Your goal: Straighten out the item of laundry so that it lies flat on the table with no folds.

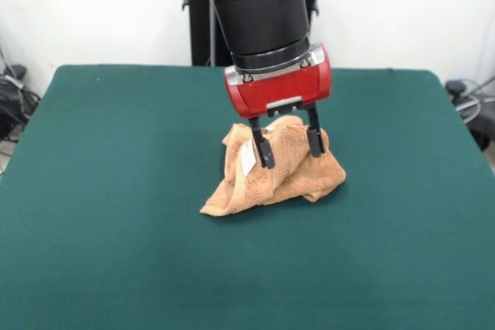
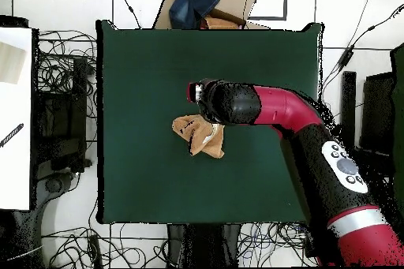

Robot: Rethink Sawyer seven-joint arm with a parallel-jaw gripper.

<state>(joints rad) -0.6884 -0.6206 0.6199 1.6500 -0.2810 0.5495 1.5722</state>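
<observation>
in front of crumpled towel, tool fingers spread

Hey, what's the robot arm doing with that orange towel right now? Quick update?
Tool open, fingers in front of the towel's raised peak. Towel bunched in a heap mid-table, not flat. Nothing in the way.

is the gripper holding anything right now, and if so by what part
No, it is holding nothing. The gripper is open, its fingers in front of the crumpled towel, which bunches up while its lower edges rest on the table.
</observation>
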